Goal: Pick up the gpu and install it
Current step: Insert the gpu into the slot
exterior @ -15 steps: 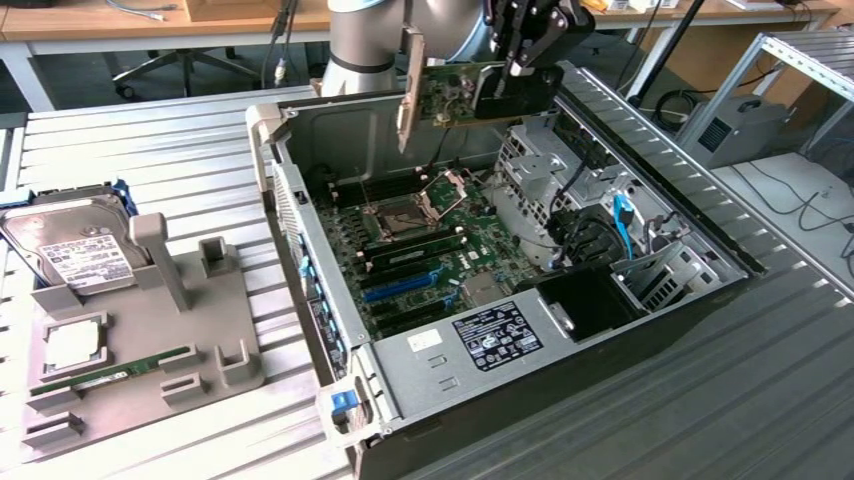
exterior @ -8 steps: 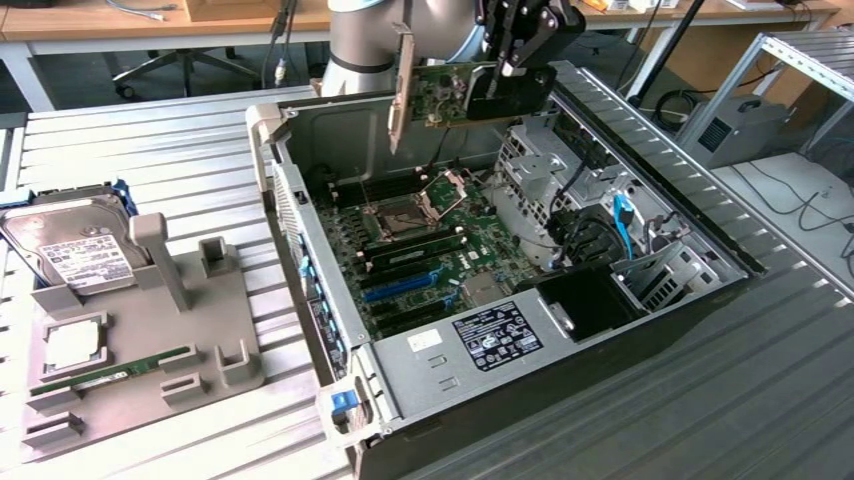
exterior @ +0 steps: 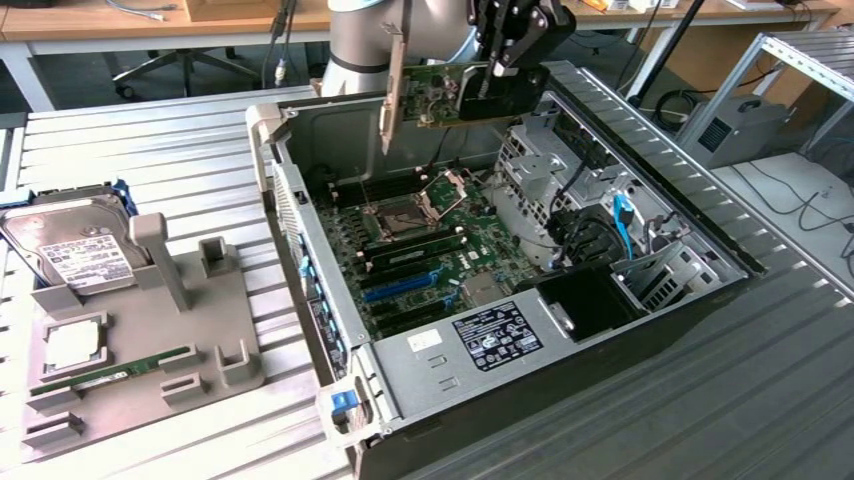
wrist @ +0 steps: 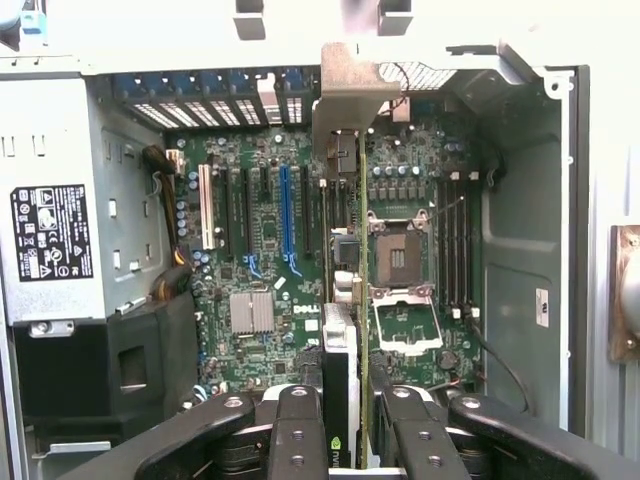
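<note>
The gpu [exterior: 447, 98], a green card with a silver end bracket [exterior: 391, 85], hangs on edge above the far end of the open computer case [exterior: 287, 180]. My gripper [exterior: 505, 72] is shut on the card's upper edge and holds it clear of the motherboard [exterior: 414, 250]. In the wrist view the gpu [wrist: 345, 330] appears edge-on between the two black fingers [wrist: 298, 420], with its bracket [wrist: 352, 95] pointing at the case's rear slot openings. Below it lie the motherboard [wrist: 250, 250] and its blue expansion slot [wrist: 285, 215].
The case holds a silver power supply [exterior: 501, 335], drive cages [exterior: 547, 170] and blue cables [exterior: 621, 225]. At the exterior view's left, a grey fixture [exterior: 147, 340] carries a silver hard drive [exterior: 74, 250], a processor chip [exterior: 74, 340] and a memory stick [exterior: 114, 370].
</note>
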### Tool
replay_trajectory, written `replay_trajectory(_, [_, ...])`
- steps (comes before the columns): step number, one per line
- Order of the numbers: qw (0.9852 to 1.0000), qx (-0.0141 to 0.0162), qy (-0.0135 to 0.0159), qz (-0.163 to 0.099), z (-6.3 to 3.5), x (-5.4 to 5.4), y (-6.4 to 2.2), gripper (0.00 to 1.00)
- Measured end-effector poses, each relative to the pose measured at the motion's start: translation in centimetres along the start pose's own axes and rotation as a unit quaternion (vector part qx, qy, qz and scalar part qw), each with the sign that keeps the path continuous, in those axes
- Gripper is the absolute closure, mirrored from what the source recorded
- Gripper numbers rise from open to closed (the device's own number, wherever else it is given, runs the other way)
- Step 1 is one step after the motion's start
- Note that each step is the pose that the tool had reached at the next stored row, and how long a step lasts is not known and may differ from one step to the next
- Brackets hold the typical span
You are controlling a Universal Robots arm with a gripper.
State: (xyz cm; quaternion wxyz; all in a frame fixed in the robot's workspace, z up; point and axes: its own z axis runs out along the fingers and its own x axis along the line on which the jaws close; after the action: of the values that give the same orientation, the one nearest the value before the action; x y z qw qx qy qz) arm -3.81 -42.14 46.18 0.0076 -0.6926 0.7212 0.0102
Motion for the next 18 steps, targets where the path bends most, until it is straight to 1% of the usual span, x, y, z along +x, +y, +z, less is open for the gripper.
replay_trajectory(7, [1.0,0.0,0.0001,0.0,0.17,0.0,0.09,0.73])
replay_trajectory(18, [1.0,0.0,0.0,0.0,1.24,0.0,0.17,0.73])
